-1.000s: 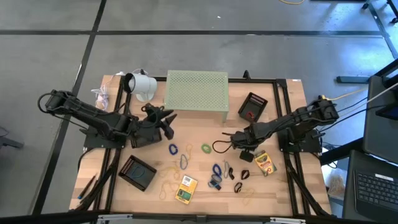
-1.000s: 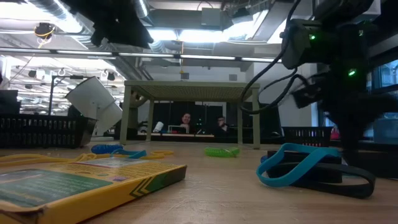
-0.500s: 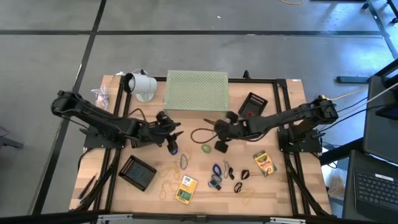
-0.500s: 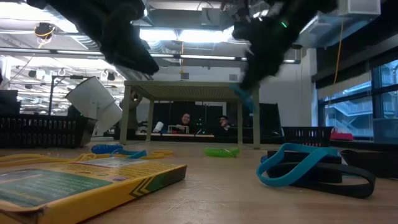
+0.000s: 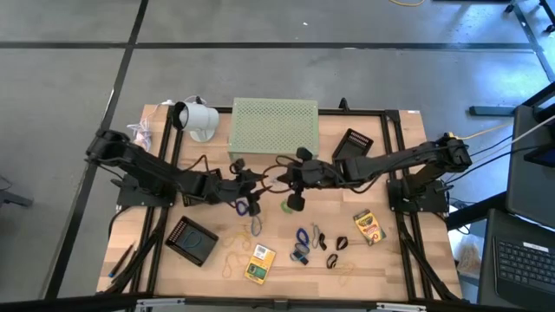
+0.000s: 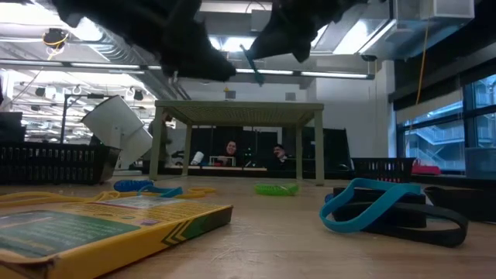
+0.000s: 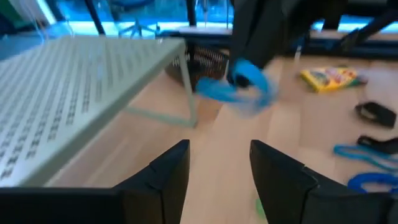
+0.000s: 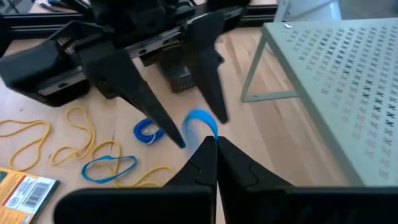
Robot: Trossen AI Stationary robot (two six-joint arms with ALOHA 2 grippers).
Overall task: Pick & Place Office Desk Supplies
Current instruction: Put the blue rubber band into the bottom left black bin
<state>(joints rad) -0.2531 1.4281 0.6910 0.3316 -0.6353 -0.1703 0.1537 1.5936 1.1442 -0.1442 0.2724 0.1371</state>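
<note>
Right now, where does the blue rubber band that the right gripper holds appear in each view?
High view: too small to tell.
Low view: blue rubber band in the air, top centre.
Left wrist view: upper middle.
Right wrist view: centre, pinched in the right gripper.
Shared landmark: pale green riser.

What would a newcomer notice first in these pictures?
The two dark arms meet above the table's middle: the right hand is shut on a blue rubber band, and the open left hand faces it. Behind them stands the pale green perforated riser; yellow card boxes and loose bands lie in front.
</note>
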